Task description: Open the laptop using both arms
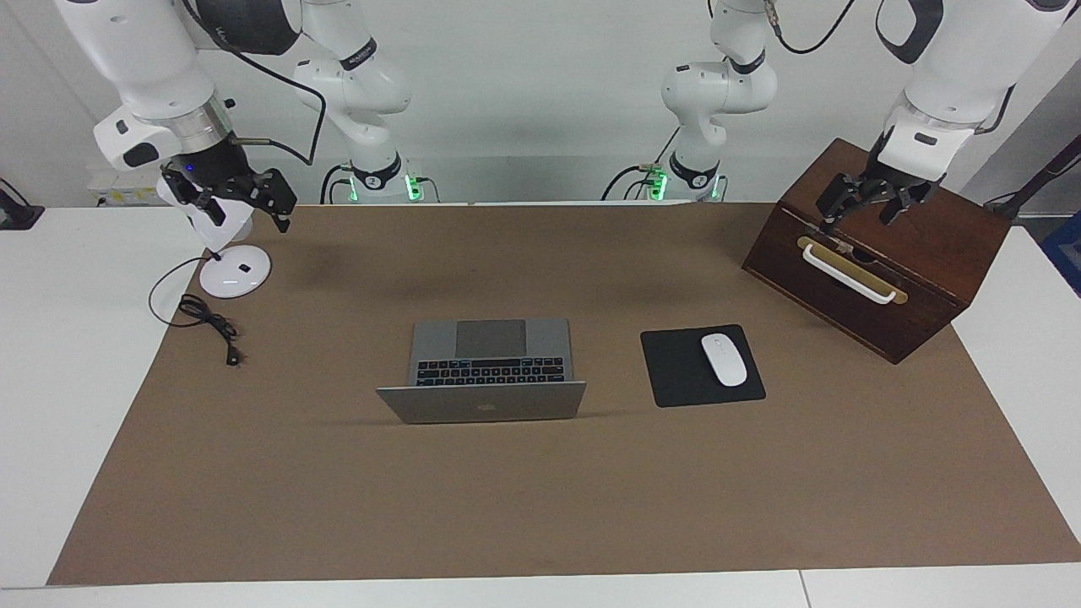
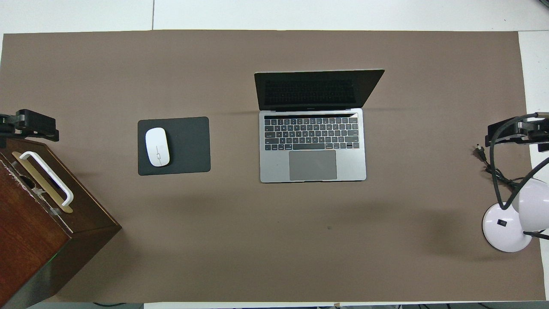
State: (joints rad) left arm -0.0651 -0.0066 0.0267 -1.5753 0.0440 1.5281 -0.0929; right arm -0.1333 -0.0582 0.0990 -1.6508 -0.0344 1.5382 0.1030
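Laptop (image 1: 483, 371) open mid-table, well apart from both claws.

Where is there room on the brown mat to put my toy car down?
Between the laptop and the lamp, and on the strip nearer the robots than the laptop. It's tight between the mouse pad and the wooden box.

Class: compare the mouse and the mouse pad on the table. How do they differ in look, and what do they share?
The mouse is white, oval and rounded; the mouse pad is black, square and flat. The mouse is smaller and covers only the part of the mouse pad toward the left arm's end. Both lie beside the open laptop.
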